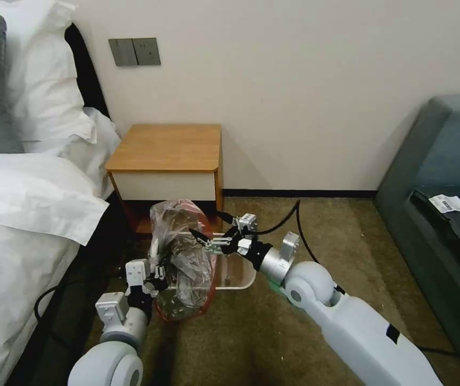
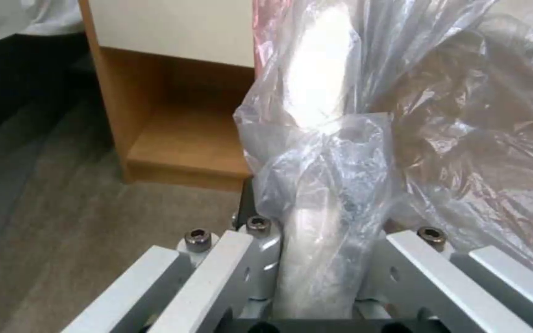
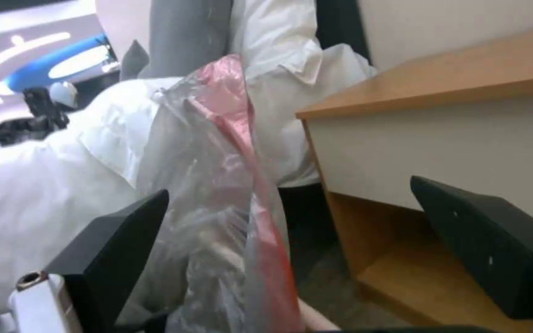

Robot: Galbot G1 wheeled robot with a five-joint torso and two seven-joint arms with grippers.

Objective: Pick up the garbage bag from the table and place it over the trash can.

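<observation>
Holding bag (image 1: pixel 182 257) off table (image 1: pixel 168 147) | left gripper (image 1: pixel 159 274) clamped on it — right gripper (image 1: pixel 204 239) wide | can (image 1: pixel 238 273) half-covered

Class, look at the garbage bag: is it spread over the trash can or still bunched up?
Bunched up. The garbage bag hangs crumpled between the left gripper and right gripper, over the left part of the trash can.

White bed (image 1: pixel 21 214) with pillows (image 1: pixel 37 80) left; grey wall switches (image 1: pixel 134 51); dark sofa (image 1: pixel 444 177) right, paper slip (image 1: pixel 450 203) on it; brown carpet (image 1: pixel 337 241).
</observation>
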